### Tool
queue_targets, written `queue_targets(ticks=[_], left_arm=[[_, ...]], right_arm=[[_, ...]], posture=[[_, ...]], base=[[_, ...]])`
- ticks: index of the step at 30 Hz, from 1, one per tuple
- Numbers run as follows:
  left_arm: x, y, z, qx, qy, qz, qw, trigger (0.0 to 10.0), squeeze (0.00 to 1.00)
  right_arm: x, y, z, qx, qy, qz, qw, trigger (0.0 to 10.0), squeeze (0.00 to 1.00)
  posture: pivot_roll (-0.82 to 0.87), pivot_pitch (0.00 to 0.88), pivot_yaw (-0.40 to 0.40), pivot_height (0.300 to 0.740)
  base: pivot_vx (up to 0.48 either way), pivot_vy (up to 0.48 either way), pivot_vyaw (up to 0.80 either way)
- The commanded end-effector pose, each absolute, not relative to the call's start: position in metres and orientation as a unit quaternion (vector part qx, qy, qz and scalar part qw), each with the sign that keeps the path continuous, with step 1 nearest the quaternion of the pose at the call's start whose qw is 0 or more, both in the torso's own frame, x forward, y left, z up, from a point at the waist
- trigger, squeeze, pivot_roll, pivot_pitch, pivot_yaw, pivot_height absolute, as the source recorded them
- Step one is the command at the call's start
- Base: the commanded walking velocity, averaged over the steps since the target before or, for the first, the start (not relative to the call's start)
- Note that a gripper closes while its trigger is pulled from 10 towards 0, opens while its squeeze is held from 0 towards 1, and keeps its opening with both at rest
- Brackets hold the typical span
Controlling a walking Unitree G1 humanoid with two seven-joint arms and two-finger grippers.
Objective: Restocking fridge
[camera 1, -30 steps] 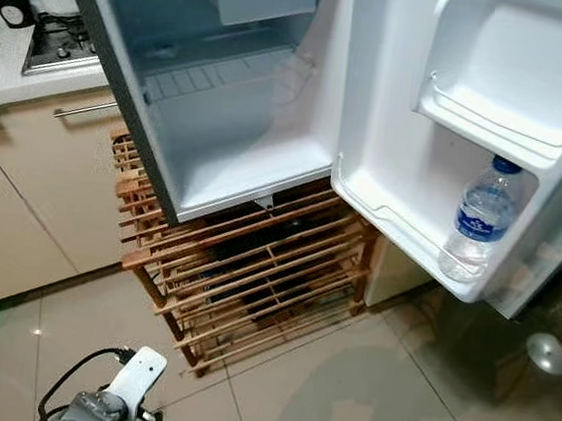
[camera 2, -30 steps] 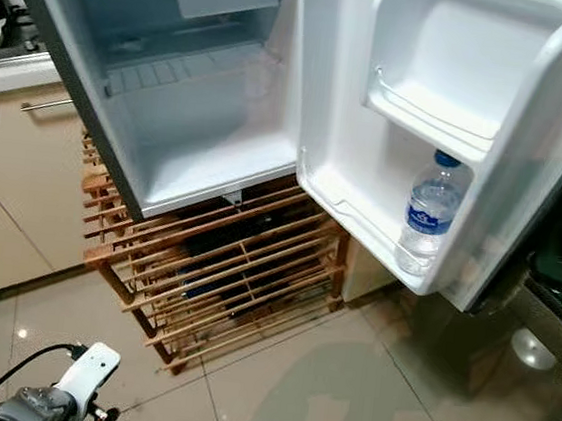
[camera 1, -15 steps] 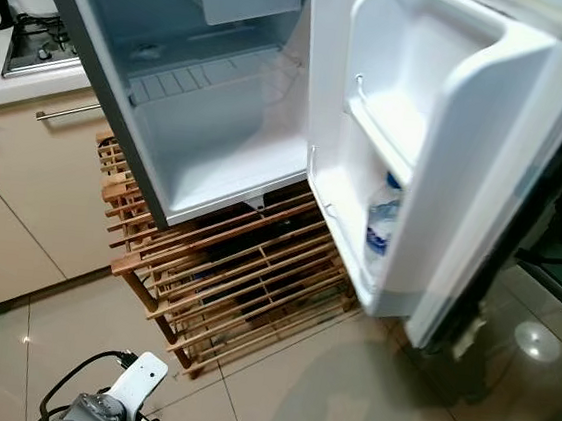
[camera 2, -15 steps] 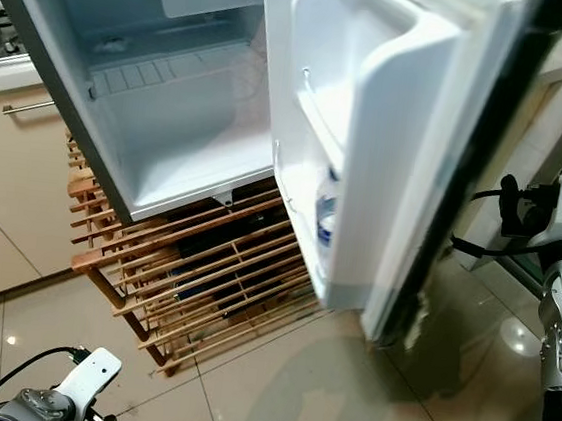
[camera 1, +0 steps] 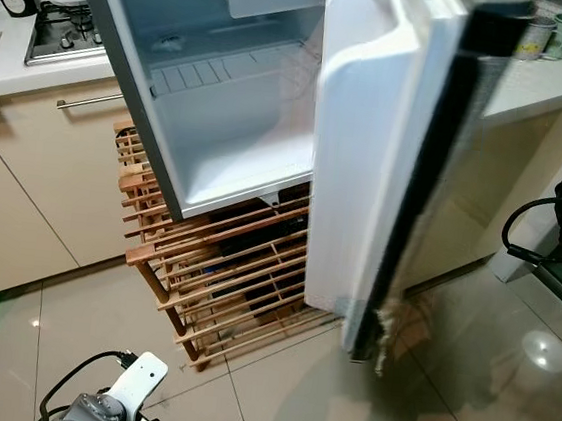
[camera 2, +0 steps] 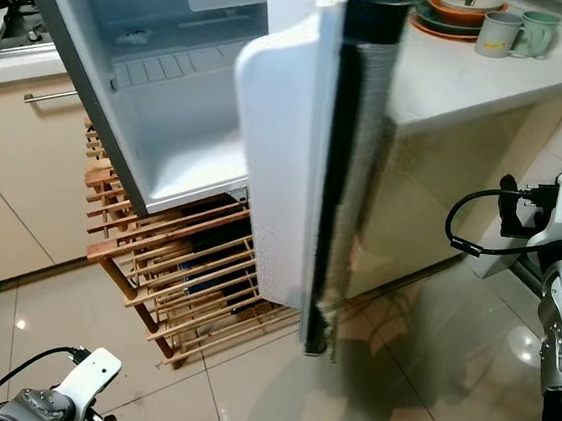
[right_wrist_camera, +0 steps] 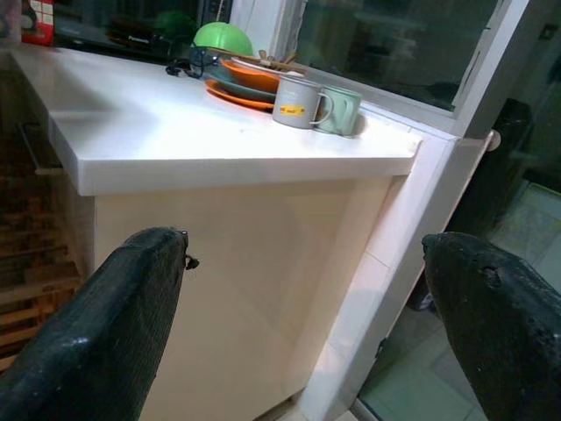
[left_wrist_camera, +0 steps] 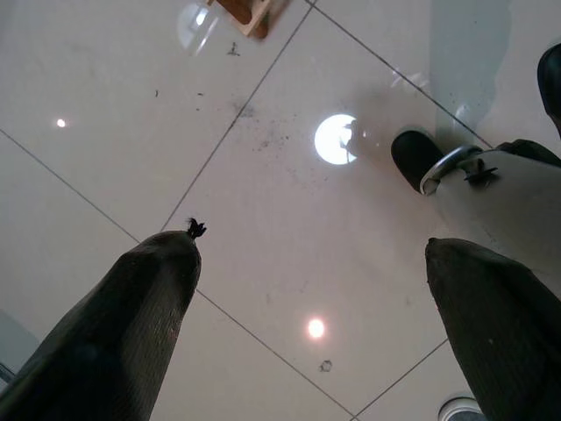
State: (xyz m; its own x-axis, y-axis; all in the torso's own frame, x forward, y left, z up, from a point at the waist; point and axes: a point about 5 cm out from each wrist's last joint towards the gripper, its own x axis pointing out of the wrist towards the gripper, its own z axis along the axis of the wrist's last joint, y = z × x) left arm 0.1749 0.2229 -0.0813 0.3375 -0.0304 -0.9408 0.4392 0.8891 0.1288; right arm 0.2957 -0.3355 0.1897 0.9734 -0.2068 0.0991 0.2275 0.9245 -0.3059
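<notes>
Fridge door [camera 1: 366, 169] is standing edge-on to the head camera, roughly half-swung between open and shut; judging by that, the task looks to be near its end, with only latching the door left. What the door shelves are holding is hidden at this angle.

Fridge cabinet [camera 1: 211, 113] is sitting on a wooden slatted rack [camera 1: 224, 275]; the visible part of its white interior is showing nothing stocked.

Left gripper [left_wrist_camera: 307, 307] is hanging low at the near left, pointing at the tiled floor [left_wrist_camera: 263, 175], fingers [left_wrist_camera: 131, 307] spread apart and grasping nothing.

Right gripper [right_wrist_camera: 307, 333] is hanging at the far right, well apart from the door, fingers [right_wrist_camera: 105, 316] released and grasping nothing, facing a white counter [right_wrist_camera: 202, 140].

On that counter, two mugs [right_wrist_camera: 316, 103] are standing beside stacked plates [right_wrist_camera: 241, 83]; their contents cannot be told.
</notes>
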Motion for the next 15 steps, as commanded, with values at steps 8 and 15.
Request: queue_targets(ticks=[8,15], left_arm=[[0.188,0.241,-0.070,0.223,0.517,-0.152,0.812,10.0,0.00],[0.200,0.232,-0.066,0.209,0.491,-0.149,0.833,10.0,0.00]], right_arm=[[0.297,-0.176,0.133,0.052,0.051,0.159,0.985,10.0,0.00],[0.302,-0.184,0.131,0.050,0.054,0.123,0.990,10.0,0.00]], posture=[[-0.13,0.000,0.103,0.740],[-0.12,0.000,0.093,0.740]], base=[[0.000,0.000,0.00],[0.000,0.000,0.00]])
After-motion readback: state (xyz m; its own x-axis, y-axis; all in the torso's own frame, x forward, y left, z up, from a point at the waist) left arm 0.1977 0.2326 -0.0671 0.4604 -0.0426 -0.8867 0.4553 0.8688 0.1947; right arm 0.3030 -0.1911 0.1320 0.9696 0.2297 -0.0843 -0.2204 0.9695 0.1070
